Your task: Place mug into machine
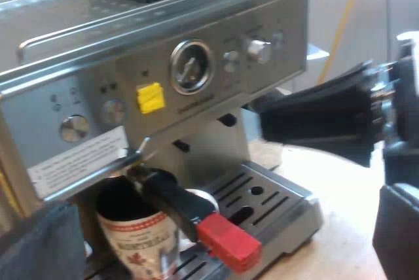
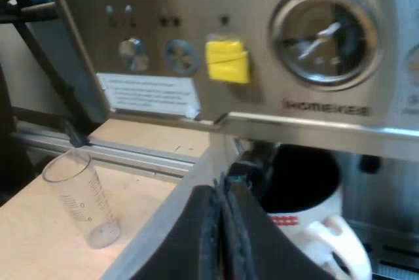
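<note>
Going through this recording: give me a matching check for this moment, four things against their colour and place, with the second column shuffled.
Things:
1. mug
2. measuring glass
3. holder's handle end
4. sticker

Descriptions:
A. yellow, on the control panel
B. clear, upright on the table
C. red, sticking out beside the mug
D. white with red print, under the front of the machine

Pairs: 1-D, 2-B, 3-C, 4-A
</note>
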Available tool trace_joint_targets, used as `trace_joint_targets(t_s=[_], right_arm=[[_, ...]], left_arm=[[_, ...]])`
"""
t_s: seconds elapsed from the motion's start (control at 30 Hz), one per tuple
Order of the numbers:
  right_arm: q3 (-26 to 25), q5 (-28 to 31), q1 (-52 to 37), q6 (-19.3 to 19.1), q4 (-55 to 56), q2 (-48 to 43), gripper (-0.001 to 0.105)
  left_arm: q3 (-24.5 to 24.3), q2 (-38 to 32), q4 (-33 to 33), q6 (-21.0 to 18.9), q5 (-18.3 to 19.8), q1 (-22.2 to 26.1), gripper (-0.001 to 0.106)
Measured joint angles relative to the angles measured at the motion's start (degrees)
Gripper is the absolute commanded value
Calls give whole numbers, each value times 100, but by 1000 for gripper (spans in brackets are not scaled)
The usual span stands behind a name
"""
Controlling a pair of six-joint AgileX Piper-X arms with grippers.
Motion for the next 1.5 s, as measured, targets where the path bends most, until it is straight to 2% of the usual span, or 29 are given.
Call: trace_joint_targets(t_s=[0.23,0.37,0.43,0.53,0.83,1.0,1.5], right_arm=[[-646,136,0,-30,-28,811,0],[-717,187,0,-43,-34,890,0],[-1089,567,0,-44,-49,1306,0],[-1299,868,-12,-229,-64,1497,0],[-1867,1143,-44,-407,-64,1849,0],[-1931,1481,-44,-407,-64,1871,0],[-1931,1581,-268,-447,-94,1968,0]], left_arm=[[0,0,-2,-4,64,0,91],[0,0,-2,-4,64,0,91],[0,0,11,-4,64,0,91],[0,0,11,-4,64,0,91],[0,0,11,-4,64,0,91],[0,0,11,-4,64,0,91],[0,0,11,-4,64,0,91]])
